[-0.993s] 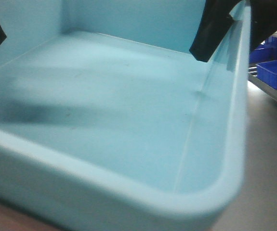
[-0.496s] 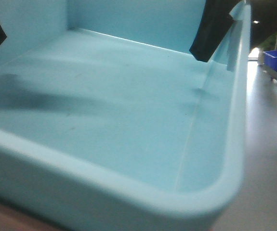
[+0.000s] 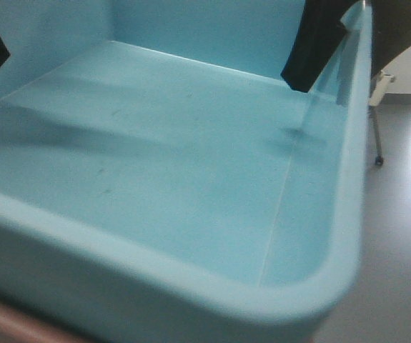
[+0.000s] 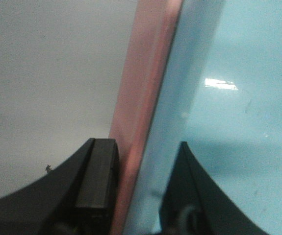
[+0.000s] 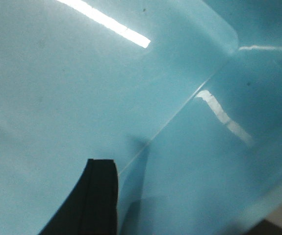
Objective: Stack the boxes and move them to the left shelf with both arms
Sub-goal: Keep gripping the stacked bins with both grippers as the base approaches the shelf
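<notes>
Standing beside the rig, I see the turquoise bin (image 3: 191, 164) nested inside the pink bin (image 4: 145, 88), which makes sense: stacked, the two can travel as one load. The left gripper (image 4: 141, 147) is closed over the left side. One finger sits outside on the pink wall and the other inside against the turquoise, pinching both walls together. The right gripper (image 3: 337, 50) straddles the opposite wall, one black finger down inside and dark bulk outside, apparently clamped too. Both wrists reach in from above, fingers pointing down. The load seems carried above the grey floor (image 3: 405, 229); the left shelf is nowhere in view.
</notes>
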{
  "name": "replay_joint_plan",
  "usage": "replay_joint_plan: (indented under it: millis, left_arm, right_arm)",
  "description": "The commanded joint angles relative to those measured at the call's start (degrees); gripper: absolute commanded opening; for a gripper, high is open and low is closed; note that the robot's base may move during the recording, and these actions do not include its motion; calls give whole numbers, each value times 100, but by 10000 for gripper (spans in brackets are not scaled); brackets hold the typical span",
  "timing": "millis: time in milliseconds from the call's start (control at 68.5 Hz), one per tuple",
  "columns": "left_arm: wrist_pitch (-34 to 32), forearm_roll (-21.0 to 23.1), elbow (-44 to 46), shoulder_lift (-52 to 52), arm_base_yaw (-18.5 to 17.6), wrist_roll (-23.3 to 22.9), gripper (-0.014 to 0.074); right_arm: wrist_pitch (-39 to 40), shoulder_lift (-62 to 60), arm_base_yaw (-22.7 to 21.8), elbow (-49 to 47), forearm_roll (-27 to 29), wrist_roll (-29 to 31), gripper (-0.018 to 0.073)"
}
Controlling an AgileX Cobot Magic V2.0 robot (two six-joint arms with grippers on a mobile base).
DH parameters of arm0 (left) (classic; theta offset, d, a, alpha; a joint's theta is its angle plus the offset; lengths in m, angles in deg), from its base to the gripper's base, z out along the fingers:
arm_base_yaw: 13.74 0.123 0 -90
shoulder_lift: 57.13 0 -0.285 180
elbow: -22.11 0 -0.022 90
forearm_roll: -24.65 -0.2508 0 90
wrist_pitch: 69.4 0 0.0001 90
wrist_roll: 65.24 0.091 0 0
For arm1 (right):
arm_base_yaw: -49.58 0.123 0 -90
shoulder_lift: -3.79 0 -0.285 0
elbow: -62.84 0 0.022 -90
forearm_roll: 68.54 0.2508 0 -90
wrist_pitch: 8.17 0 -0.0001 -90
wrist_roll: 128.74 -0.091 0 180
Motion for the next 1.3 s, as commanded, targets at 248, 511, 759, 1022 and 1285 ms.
replay_joint_plan:
  millis: [248, 511, 759, 1022, 1285]
  left_arm:
    - [-570, 975, 247, -215, -172, 422, -3]
    - [-570, 975, 247, -215, -172, 422, -3]
    - [-570, 975, 247, -215, -172, 422, -3]
    - [-570, 975, 247, -215, -172, 422, -3]
    - [-570, 975, 247, -215, -172, 422, -3]
  right_arm:
    - [847, -200, 19, -227, 152, 445, 60]
    - [847, -200, 19, -227, 152, 445, 60]
    - [847, -200, 19, -227, 152, 445, 60]
    - [847, -200, 19, -227, 152, 445, 60]
    - [847, -200, 19, -227, 152, 445, 60]
